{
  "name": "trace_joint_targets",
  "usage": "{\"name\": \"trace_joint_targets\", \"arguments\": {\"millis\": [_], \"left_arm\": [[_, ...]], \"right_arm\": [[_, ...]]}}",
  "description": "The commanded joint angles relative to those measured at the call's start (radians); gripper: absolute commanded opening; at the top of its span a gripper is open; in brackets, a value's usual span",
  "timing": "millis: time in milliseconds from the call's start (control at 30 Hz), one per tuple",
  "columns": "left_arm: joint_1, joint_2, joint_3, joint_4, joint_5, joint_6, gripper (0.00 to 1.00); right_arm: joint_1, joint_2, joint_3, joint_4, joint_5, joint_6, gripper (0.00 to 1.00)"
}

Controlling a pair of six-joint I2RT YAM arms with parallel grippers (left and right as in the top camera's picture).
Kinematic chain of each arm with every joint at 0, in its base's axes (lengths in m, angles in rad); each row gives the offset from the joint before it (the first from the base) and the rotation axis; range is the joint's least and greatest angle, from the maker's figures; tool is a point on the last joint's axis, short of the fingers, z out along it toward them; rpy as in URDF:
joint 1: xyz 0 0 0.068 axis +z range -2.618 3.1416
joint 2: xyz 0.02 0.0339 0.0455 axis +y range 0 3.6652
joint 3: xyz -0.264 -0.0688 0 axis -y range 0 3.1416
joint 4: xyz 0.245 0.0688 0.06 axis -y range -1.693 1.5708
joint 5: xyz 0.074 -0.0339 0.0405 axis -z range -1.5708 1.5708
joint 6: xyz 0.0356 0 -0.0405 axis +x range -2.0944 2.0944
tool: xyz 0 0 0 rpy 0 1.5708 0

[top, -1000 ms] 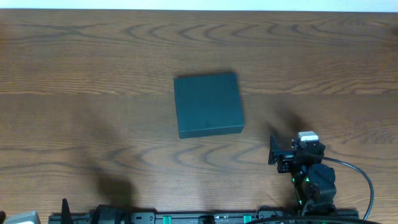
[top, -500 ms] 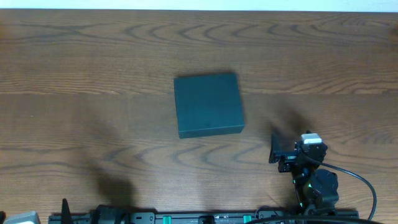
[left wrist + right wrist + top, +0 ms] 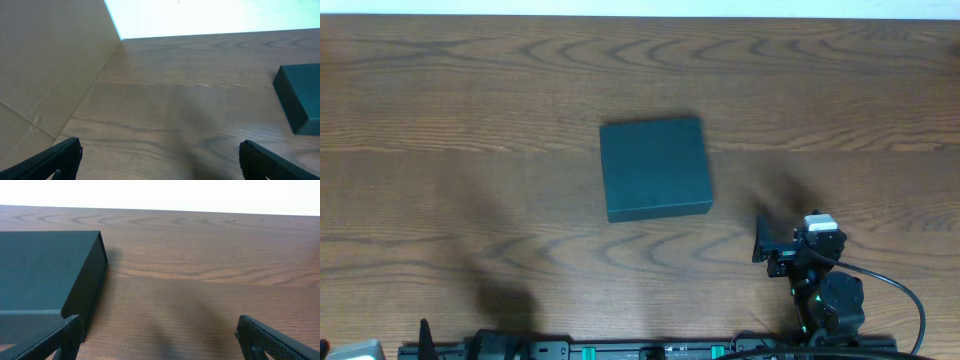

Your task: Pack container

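Overhead, the dark teal-green, matte, square cardboard container is being shown closed, mid-way on the brown wooden table. At the left wrist, the left gripper is being held wide open and empty, with the container off right. At the right wrist, the right gripper is being held likewise, the container near its left finger.

The container is dark teal-green, matte and plain, with its side faces a shade darker. The bench is mid-brown wood with darker looping grain lines. Both the right pincer and the left pincer are black, and the right pincer's fingers are finely ribbed. A cardboard sheet is tan with faint corrugation lines. The right arm is black with a white block.
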Motion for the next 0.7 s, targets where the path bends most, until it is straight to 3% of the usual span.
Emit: {"name": "trace_joint_targets", "arguments": {"millis": [0, 433, 500, 667], "left_arm": [[0.005, 0.003, 0.0, 0.0, -0.013, -0.002, 0.98], [0.021, -0.011, -0.08, 0.029, -0.002, -0.012, 0.98], [0.043, -0.032, -0.126, 0.103, 0.045, -0.014, 0.99], [0.124, -0.148, -0.39, 0.493, 0.191, -0.013, 0.98]], "right_arm": [[-0.01, -0.009, -0.009, 0.001, -0.004, 0.01, 0.99], [-0.01, -0.009, -0.009, 0.001, -0.004, 0.01, 0.99], [-0.01, -0.009, -0.009, 0.001, -0.004, 0.01, 0.99], [-0.01, -0.009, -0.009, 0.001, -0.004, 0.01, 0.99]]}}
